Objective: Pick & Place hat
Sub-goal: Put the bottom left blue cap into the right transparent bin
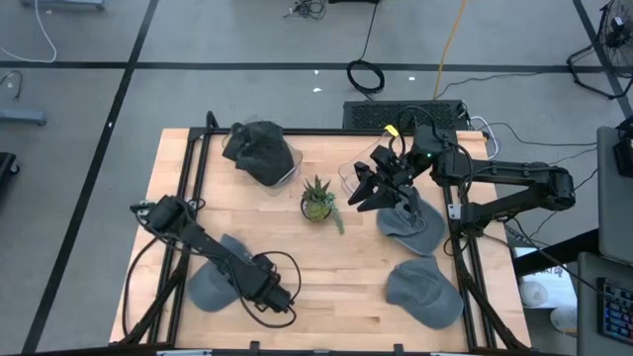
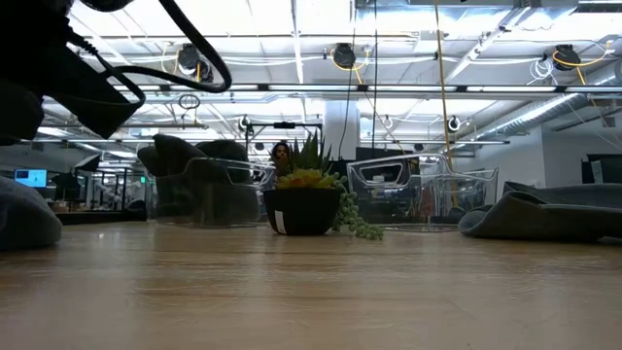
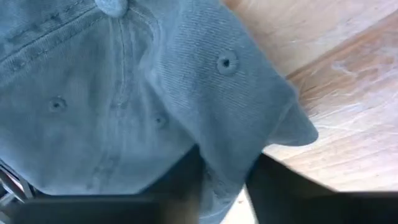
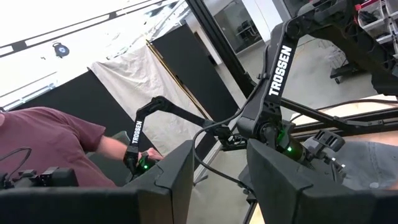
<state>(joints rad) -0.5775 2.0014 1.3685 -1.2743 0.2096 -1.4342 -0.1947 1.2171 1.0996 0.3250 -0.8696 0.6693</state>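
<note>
On the wooden table (image 1: 326, 267), a grey hat (image 3: 124, 93) is pinched by the left gripper (image 3: 224, 186); the right gripper (image 4: 221, 180) is held parted, empty, raised over another hat (image 1: 410, 222).

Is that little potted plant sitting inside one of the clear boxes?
No, the potted plant stands on bare wooden table, between the clear boxes.

- High view: even, bright overhead light; soft short shadows under the arms on the table (image 1: 297, 247).
- Low view: ceiling lights (image 2: 340, 53) glare white; the near tabletop is blurred, the plant (image 2: 306, 199) sharp.
- Left wrist view: the hat (image 3: 155, 93) fills it, sharp, with fingers (image 3: 186, 186) dark and blurred.
- Right wrist view: washed-out top, tilted.
</note>
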